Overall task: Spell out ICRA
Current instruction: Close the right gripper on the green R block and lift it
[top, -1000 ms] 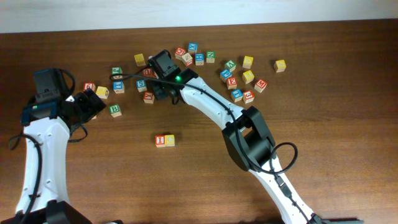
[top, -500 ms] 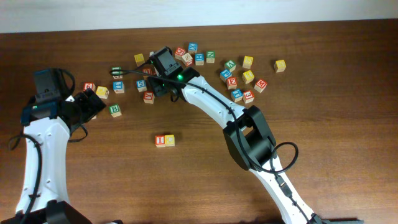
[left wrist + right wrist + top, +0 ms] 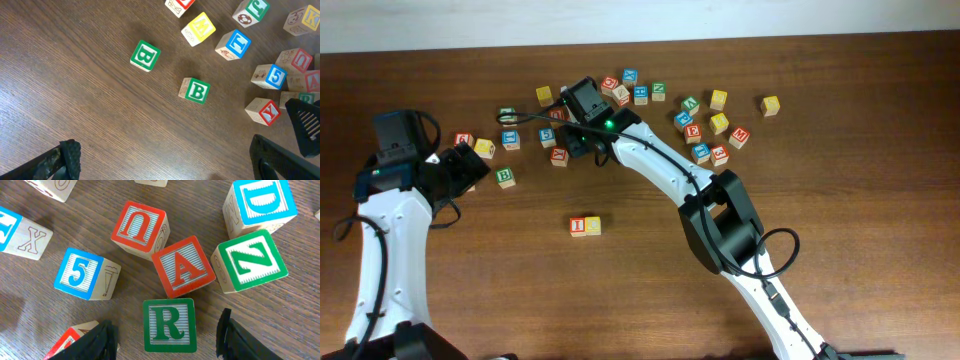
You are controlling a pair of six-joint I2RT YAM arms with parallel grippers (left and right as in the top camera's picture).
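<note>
Nearest us on the table [image 3: 840, 220], the red I [image 3: 578, 227] and yellow C [image 3: 593, 226] sit side by side, touching, well apart from the scattered cubes. Further out, the left gripper [image 3: 165, 150] hangs over bare wood with its jaws spread wide and nothing between them. Two green B cubes [image 3: 145, 55] lie beyond its fingers.

Further still, we find the right gripper [image 3: 166, 322] with its jaws apart on either side of the green R [image 3: 169, 325]. Wood shows on both sides, so there is no grip. The red A [image 3: 183, 266] lies just beyond R, turned corner-on and touching it or nearly so.

The neighbours crowd in. A red U [image 3: 140, 227] and a green cube [image 3: 255, 260] lettered N or Z sit close against A, a blue 5 [image 3: 78, 273] lies off to the side, and a blue D [image 3: 265, 200] is farthest. A red-faced cube [image 3: 75, 335] is half hidden behind one finger.
</note>
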